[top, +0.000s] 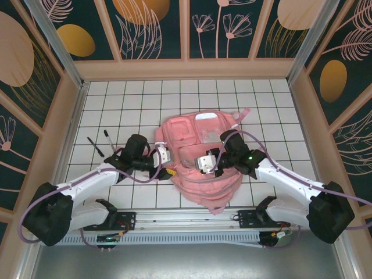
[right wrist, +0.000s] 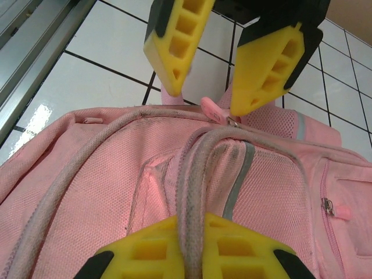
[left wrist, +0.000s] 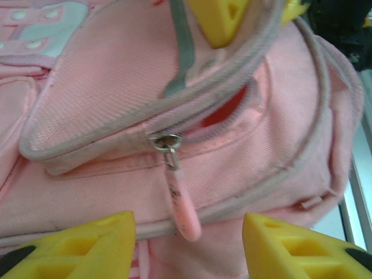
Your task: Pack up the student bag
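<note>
Between the fingers of the left pincer (left wrist: pixel 189 232) hangs the pink pull (left wrist: pixel 181 209) of a zip. The fingers stand apart on each side of it and do not touch it, so this pincer is fairly wide and holds nothing. Just above the pull sits the metal slider (left wrist: pixel 167 141), and to the right of it the zip shows a short red gap (left wrist: pixel 224 113). The right pincer (right wrist: pixel 195 229) is narrow, closed on the grey piped edge (right wrist: pixel 192 174) of the bag (top: pixel 200 185), which lies flat under both pincers, between them. I judge that the step is to take the pull and run the zip. To do it well, the left pincer should close on the pull low, near the slider, and then draw along the line of the zip and not upward, while the right pincer keeps the cloth tight so that the slider does not catch in a fold. The bag lies with its front face up. Its long axis runs away from the pincers toward the far wall, a little slanted. The whitish patch (top: pixel 181 131) is at the far end, beyond both pincers, and the arched zip is at their side, so the top probably points toward the arms, but I cannot tell this for sure.
</note>
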`<state>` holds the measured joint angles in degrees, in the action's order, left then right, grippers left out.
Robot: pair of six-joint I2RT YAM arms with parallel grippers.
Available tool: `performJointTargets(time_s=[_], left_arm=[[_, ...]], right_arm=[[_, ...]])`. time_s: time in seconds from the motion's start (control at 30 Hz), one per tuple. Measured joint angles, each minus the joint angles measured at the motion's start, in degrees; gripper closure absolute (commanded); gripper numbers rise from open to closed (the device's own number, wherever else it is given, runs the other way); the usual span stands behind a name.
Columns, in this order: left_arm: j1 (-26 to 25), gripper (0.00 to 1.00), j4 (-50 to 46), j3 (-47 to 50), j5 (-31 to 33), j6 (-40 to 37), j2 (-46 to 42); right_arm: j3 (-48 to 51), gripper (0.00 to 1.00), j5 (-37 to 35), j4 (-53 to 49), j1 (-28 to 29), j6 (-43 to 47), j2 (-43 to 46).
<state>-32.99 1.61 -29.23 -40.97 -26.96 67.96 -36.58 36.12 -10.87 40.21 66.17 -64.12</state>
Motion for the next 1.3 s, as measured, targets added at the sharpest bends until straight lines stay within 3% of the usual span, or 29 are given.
performJointTargets(time_s=[0.07,0.13,0.2,0.5,0.53,0.6,0.67,0.7,0.73,0.9,1.03,1.17,1.3], left_arm=[[-0.09,0.55,3.02,0.0,0.83,2.36,1.2],[-0.33,0.66,5.31,0.0,1.03,4.17,2.25],[-0.74,0.99,7.08,-0.02,1.9,6.6,3.13],[-1.92,1.0,8.24,-1.84,7.21,13.27,5.55],[-1.92,1.0,8.02,-2.38,7.41,13.77,6.1],[-1.88,1.0,7.06,-3.78,7.48,13.86,7.45],[-1.4,0.9,5.29,-5.07,8.85,12.55,8.07],[-0.92,0.82,4.02,-5.62,9.68,10.99,7.98],[-0.55,0.74,2.89,-6.1,10.29,9.31,7.67],[0.37,0.5,-2.4,-6.73,13.44,-2.36,0.5],[0.31,0.35,-2.29,-6.78,15.93,-6.12,-5.01],[0.33,0.01,0.37,-8.61,27.32,5.05,-4.9],[1.62,0.01,-4.46,-18.25,43.65,22.6,-0.5]], right_arm=[[0.0,1.0,0.0,0.0,0.0,0.0,0.0],[0.0,1.0,0.0,0.0,0.0,-0.02,0.0],[0.0,1.0,-0.02,0.0,0.02,-0.02,0.0],[0.0,1.0,-2.47,0.35,-0.04,1.36,0.0],[0.0,0.96,-3.06,0.48,0.0,1.4,0.0],[0.42,0.65,-4.48,1.88,0.07,-0.26,0.02],[1.49,0.54,-4.46,4.09,0.44,-3.72,0.39],[1.97,0.16,-4.68,5.25,0.55,-6.6,0.9],[2.14,0.01,-4.92,6.05,0.48,-8.85,1.31],[2.21,0.01,-11.32,11.56,-3.13,-25.16,6.64],[2.25,0.01,-23.65,15.82,-5.77,-43.52,12.92],[-0.15,0.01,-39.63,12.83,-7.26,-67.78,15.47],[-3.34,0.02,-43.32,6.71,-9.49,-82.05,13.92]])
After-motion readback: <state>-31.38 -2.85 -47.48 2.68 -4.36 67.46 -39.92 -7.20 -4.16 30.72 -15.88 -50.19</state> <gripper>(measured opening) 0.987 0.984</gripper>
